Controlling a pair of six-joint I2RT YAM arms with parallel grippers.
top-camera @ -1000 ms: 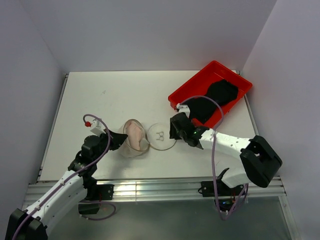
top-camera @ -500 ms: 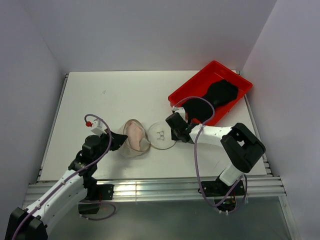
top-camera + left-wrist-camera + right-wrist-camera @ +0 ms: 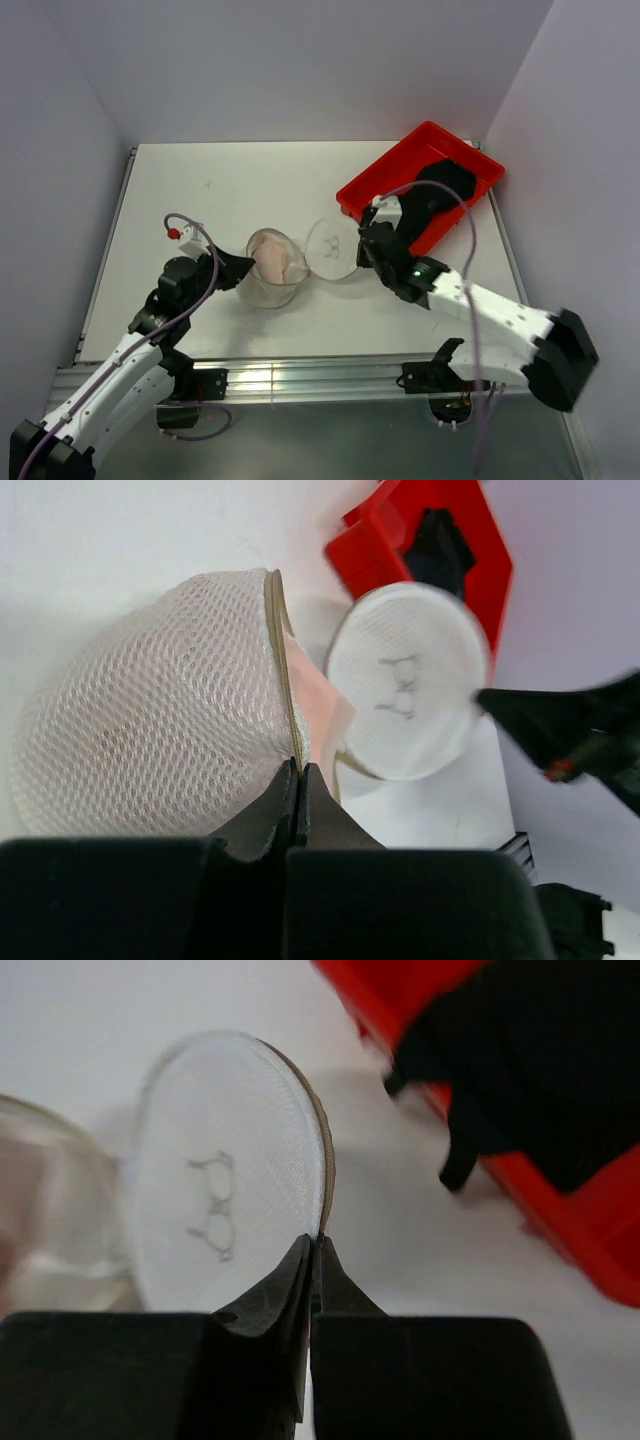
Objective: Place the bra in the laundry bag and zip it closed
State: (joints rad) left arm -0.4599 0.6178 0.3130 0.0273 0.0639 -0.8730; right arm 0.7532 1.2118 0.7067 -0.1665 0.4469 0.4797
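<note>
Left gripper (image 3: 245, 268) at the rim of the laundry bag (image 3: 268, 288), pink bra (image 3: 283, 260) inside; right gripper (image 3: 354, 261) at the tilted lid (image 3: 332, 245), red tray (image 3: 385, 160) just behind.

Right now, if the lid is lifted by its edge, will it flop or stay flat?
Probably stays flat: the zip lid, pinched at its rim, holds a round disc shape. Likely light, being thin mesh.

Bra (image 3: 283, 262) in laundry bag (image 3: 262, 291) — lid (image 3: 335, 249) just right — tray (image 3: 352, 196) behind, rightward.
</note>
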